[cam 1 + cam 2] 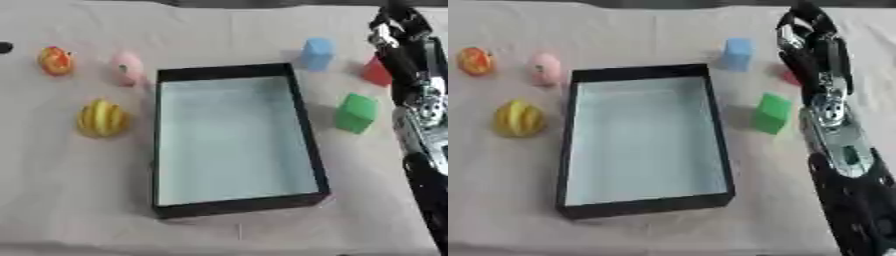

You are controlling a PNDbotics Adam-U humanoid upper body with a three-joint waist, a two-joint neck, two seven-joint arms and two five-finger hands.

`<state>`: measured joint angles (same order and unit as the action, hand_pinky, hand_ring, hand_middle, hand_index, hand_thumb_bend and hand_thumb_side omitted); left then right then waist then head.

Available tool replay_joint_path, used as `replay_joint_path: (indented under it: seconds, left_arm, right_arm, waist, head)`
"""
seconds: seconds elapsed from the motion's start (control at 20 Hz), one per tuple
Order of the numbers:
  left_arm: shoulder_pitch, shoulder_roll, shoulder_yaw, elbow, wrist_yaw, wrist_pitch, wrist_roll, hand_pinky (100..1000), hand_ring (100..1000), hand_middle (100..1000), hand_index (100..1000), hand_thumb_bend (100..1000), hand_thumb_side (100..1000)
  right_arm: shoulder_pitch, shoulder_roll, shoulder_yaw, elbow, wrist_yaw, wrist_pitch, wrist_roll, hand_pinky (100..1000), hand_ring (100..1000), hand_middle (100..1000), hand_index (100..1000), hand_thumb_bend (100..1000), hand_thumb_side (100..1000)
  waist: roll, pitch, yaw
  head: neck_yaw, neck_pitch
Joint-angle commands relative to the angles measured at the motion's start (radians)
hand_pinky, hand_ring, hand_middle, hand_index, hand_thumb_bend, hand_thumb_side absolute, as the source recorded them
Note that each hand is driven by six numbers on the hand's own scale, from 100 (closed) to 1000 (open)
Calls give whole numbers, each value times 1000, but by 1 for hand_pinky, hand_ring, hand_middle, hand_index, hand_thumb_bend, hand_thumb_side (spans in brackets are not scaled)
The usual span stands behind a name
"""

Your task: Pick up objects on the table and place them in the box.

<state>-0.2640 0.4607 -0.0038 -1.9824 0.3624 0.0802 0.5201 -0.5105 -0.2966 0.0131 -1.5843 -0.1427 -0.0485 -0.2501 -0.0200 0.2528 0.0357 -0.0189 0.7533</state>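
A black box (308,135) with a pale, empty floor lies in the middle of the table. To its left are an orange round toy (55,60), a pink toy (128,68) and a yellow ribbed fruit (102,118). On the box's right stand a blue block (317,53), a green block (357,113) and a red block (376,72), which my right arm partly hides. That arm runs up the right side, and my right hand (801,29) hangs at the far end, just beyond the red block. Nothing shows in the hand. My left hand is out of sight.
A pale cloth (79,200) covers the table. A small dark thing (4,47) sits at the far left edge. My right forearm (837,135) crosses the strip right of the green block.
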Motion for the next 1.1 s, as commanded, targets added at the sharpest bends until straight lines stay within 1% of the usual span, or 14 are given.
replay_joint_path:
  seconds: [0.05,0.5,0.7,0.85,0.95,1.1]
  left_arm:
    - [-9,24,4,-14,-1,-2,-1,595,822,789,748,245,799]
    - [-11,23,3,-14,0,-1,-2,595,822,789,748,245,799]
    - [-15,22,6,-14,0,-3,0,596,822,789,748,247,797]
    - [-12,24,6,-12,0,-2,0,595,822,789,748,246,798]
    - [-9,27,5,-10,0,-1,0,595,821,789,747,246,799]
    - [-6,30,6,-9,-2,-1,0,595,821,788,747,247,798]
  right_arm:
    - [-14,-17,-1,-22,2,0,2,802,801,815,865,130,353]
    - [-15,-18,2,-21,2,0,3,802,802,815,865,130,353]
    - [-38,-25,1,-18,-1,0,1,803,805,817,866,135,344]
    - [-70,-49,9,-19,0,3,8,805,809,820,868,146,325]
    - [-98,-78,18,-19,-6,12,13,806,811,822,868,155,314]
    - [-134,-143,45,-9,-49,48,29,807,812,821,867,171,295]
  waist:
    - [2,-24,1]
    - [1,-24,5]
    - [1,-24,9]
    - [-1,-26,6]
    - [-3,-28,4]
    - [-7,-30,1]
  head:
    - [0,-12]
    - [2,-16]
    - [8,-22]
    - [7,-22]
    - [10,-20]
    - [14,-14]
